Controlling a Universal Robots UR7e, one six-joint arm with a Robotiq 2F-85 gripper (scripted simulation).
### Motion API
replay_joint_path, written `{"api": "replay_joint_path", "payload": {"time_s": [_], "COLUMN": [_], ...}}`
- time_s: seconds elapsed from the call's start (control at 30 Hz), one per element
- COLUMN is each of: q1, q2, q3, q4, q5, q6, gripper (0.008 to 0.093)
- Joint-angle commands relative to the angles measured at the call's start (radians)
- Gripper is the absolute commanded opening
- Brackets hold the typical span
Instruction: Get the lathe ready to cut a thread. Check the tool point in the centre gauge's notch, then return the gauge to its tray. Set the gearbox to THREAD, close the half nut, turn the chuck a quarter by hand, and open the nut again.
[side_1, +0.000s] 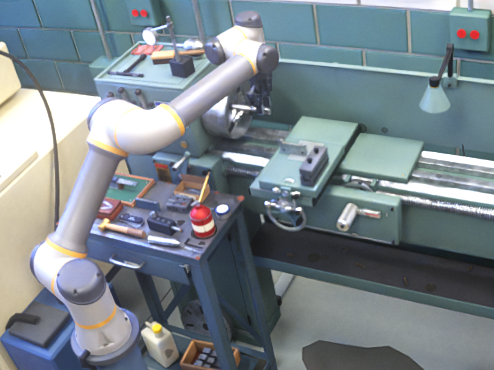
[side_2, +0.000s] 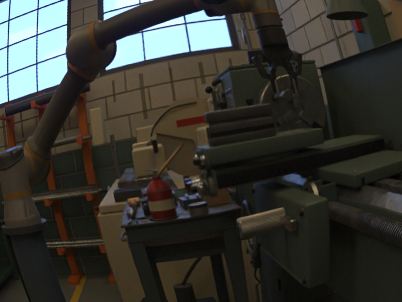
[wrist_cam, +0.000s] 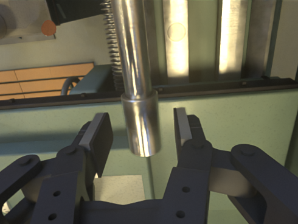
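Observation:
A polished steel peg (wrist_cam: 140, 127) sticking out of the chuck (side_1: 227, 117) lies between the fingers of my gripper (wrist_cam: 141, 129), which is open and holds nothing. The gripper (side_1: 258, 100) hangs in front of the chuck face at the headstock end of the lathe. From the second side camera the gripper (side_2: 277, 70) points down at the chuck disc (side_2: 295, 102). The green gauge tray (side_1: 127, 187) sits on the cart with a small dark piece on it. The carriage (side_1: 305, 160) with its black tool post (side_1: 313, 162) stands to the right of the chuck.
A blue tool cart (side_1: 165, 220) stands in front of the headstock, crowded with a red oil can (side_1: 202, 220), a hammer (side_1: 120, 228) and small boxes. The carriage handwheel (side_1: 285, 210) and a steel lever handle (side_1: 352, 215) stick out toward the aisle.

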Motion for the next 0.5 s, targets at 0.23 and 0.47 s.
{"api": "replay_joint_path", "payload": {"time_s": [0.23, 0.47], "q1": [0.000, 0.000], "q2": [-0.003, -0.004], "q3": [0.037, 0.047], "q4": [-0.034, -0.045], "q5": [0.000, 0.000], "q6": [0.000, 0.000], "gripper": [0.0480, 0.0480]}}
